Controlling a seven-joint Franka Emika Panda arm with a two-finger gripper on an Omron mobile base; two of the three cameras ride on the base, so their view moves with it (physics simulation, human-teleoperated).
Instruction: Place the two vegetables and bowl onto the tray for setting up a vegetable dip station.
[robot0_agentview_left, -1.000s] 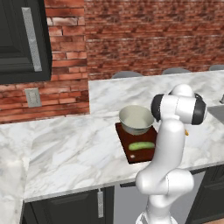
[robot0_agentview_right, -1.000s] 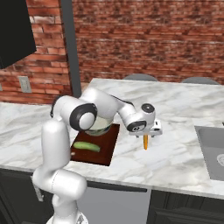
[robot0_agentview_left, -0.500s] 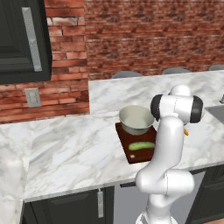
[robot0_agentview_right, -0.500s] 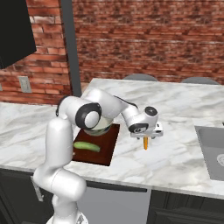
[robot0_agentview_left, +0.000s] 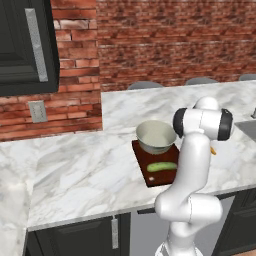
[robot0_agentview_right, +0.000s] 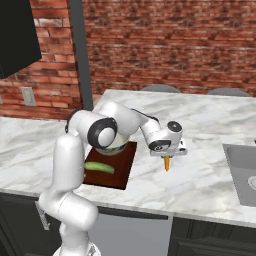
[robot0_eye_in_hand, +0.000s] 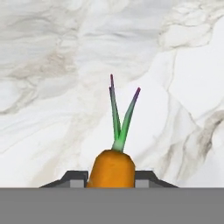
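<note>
The slim orange carrot (robot0_eye_in_hand: 111, 168) with green tops sits between my gripper's (robot0_eye_in_hand: 111, 178) two fingertips (robot0_eye_in_hand: 76, 177), which press on both its sides over white marble. From the right base view the gripper (robot0_agentview_right: 167, 157) points down at the carrot (robot0_agentview_right: 166, 163), right of the tray (robot0_agentview_right: 120, 176). The dark reddish-brown tray (robot0_agentview_left: 149, 177) holds the green cucumber (robot0_agentview_left: 162, 166) at its near end and the grey bowl (robot0_agentview_left: 156, 136) at its far end. The cucumber (robot0_agentview_right: 99, 167) also lies in plain sight from the right; the bowl (robot0_agentview_right: 114, 149) is mostly hidden behind my arm. A tip of the carrot (robot0_agentview_left: 213, 150) peeks past the arm.
A sink (robot0_agentview_right: 241, 169) is set into the marble counter (robot0_agentview_right: 200, 185) to the right of the carrot. A brick wall (robot0_agentview_left: 165, 40) and grey stool backs (robot0_agentview_left: 144, 85) stand behind the counter. A dark cabinet (robot0_agentview_left: 27, 45) hangs at the upper left.
The gripper has sunk slightly over the carrot and its jaws have closed in from wide open onto the carrot's sides. Tray, bowl and cucumber have not moved.
</note>
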